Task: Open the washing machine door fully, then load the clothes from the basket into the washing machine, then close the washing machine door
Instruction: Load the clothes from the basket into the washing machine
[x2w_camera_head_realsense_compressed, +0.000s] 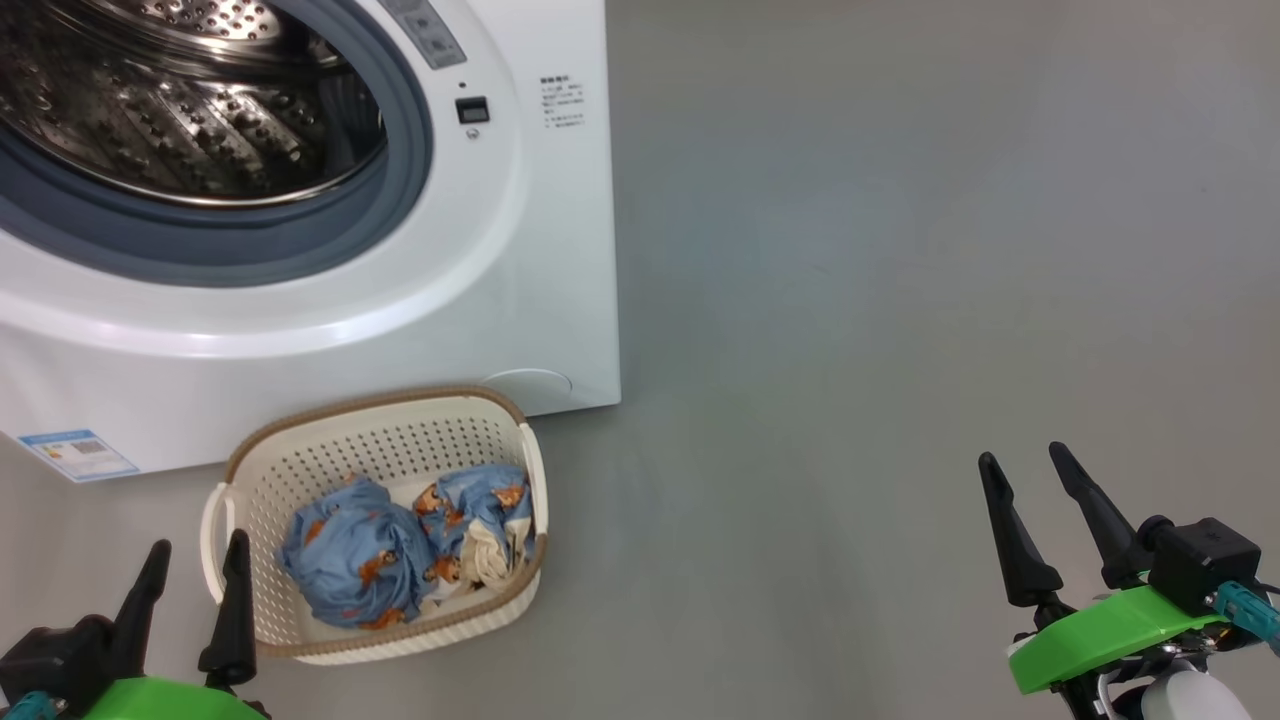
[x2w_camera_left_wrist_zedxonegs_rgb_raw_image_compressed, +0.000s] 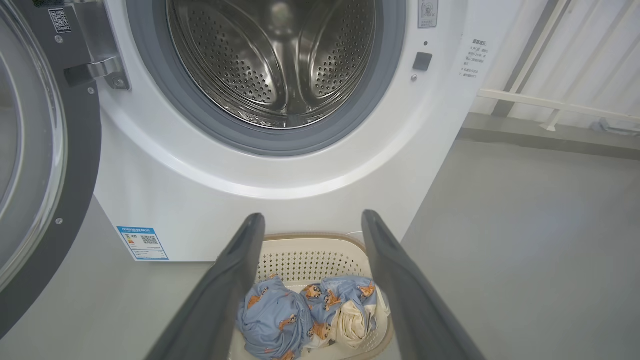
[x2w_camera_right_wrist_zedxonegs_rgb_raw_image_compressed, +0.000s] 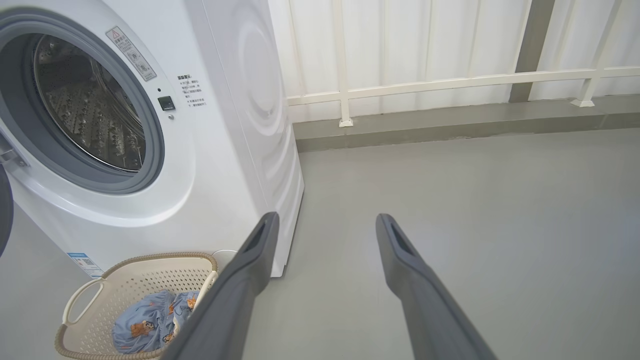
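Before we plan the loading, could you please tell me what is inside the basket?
Two bundled light blue printed clothes and a cream cloth lie in the basket; anything beneath them is covered.

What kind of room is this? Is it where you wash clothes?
Probably a laundry spot, though it looks rather bare for a home. A big white washing machine stands here, a basket of clothes sits on the grey floor before it, and a white railing runs along the wall.
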